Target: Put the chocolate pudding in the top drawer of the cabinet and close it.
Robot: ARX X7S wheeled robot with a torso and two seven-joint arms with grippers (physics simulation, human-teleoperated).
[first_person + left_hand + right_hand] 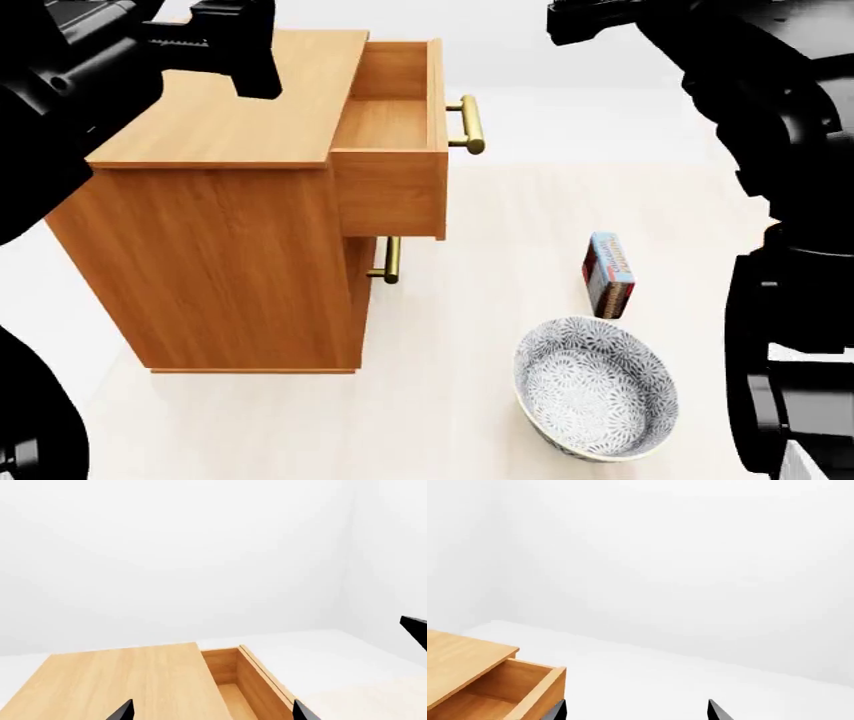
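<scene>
While both black robot arms hang raised above the scene, neither holds anything. The left gripper [212, 711] shows in its own wrist camera only as two black fingertips, set well apart with nothing between them, so it is open. It hovers over the flat top of the boxy light brown wooden cabinet [227, 130], looking down on the top panel and on the pulled-out drawer beside it. The right gripper [636, 711] likewise shows two black tips spread wide and empty, also open, high up and off to the side of the drawer.

From the head camera, the left arm crosses the upper left corner above the cabinet top, and the right arm fills the upper right and right edge.

The top drawer [394, 120], a light brown wood box with a horizontal brass bar handle [467, 125], stands pulled well out from the cabinet front. Its inside is bare wood as far as can be seen. Below it, the brass handle of a lower drawer [391, 259] peeks out; that drawer looks shut.

On the pale floor to the right of the cabinet, well apart from it, lies the chocolate pudding [609, 273], a small thin rectangular carton, dark red-brown with a light blue edge. Just in front of it, near but apparently not touching, sits a round bowl with a grey-and-white floral pattern [597, 400], larger than the carton and upright.
</scene>
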